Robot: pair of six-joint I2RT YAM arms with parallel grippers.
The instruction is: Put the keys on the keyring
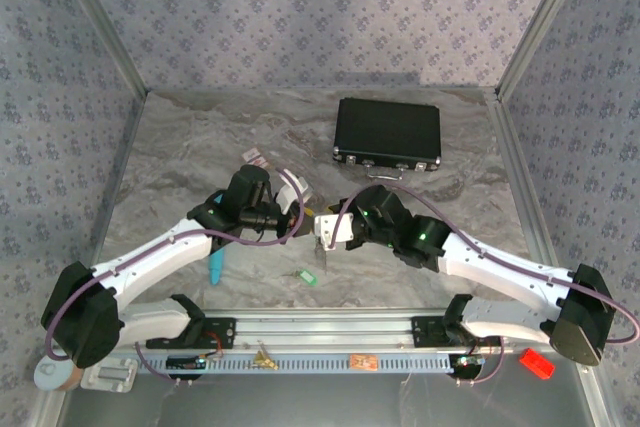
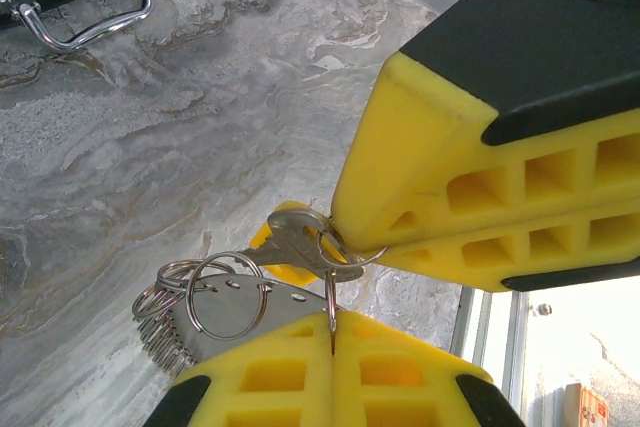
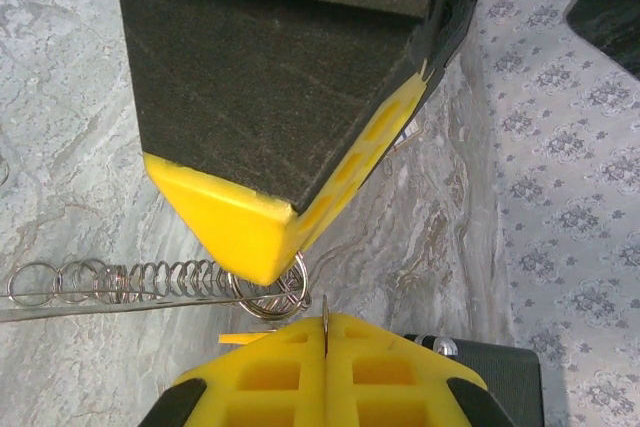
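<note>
A key [image 1: 307, 276] lies on the table [image 1: 180, 147], before the case [image 1: 388, 134].

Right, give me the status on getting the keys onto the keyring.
Done: nothing certain yet. In hand: the left gripper and right gripper are both shut on the keyring, with the yellow-headed key at the pinch; whether it is threaded I cannot tell. To do: the green key lies loose on the table.

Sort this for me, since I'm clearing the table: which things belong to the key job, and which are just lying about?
Job: keyring, yellow-headed key, green-headed key.
Lying about: black case, teal pen, red-and-white card.
</note>
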